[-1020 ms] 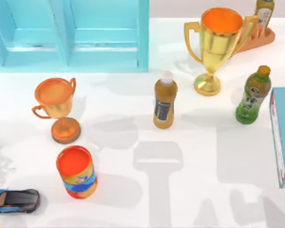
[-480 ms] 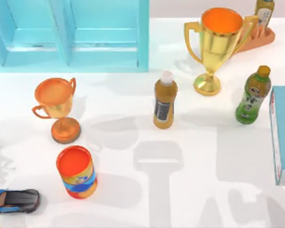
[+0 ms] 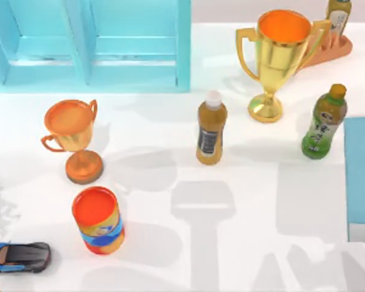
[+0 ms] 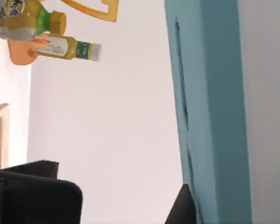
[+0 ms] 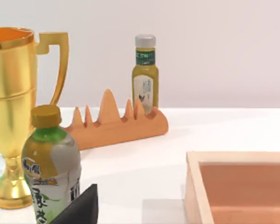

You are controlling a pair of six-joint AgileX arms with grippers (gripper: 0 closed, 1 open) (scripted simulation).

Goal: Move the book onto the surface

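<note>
Book lay at the far right edge of the top view, its teal cover facing up and a pale strip of page edge along its near end, on or just above the white tabletop; which of the two could not be told. Dark shapes at the lower edges of both wrist views were the gripper fingers, but what either gripper held cannot be told. The tabletop carried faint grey shapes. On it stood a turquoise shelf unit at the far left, a big gold trophy at the far right, an orange spiked rack behind it with a yellow-green bottle upright just behind its spikes, a green tea bottle just left of the book, an amber bottle near the middle, a small copper trophy, an orange can and a blue toy car at the near left. A plain pale wall rose behind the tabletop, and a wooden tray appeared in the right wrist view. Compared with a second earlier, the book's white side face no longer showed and its cover looked flatter and wider.
</note>
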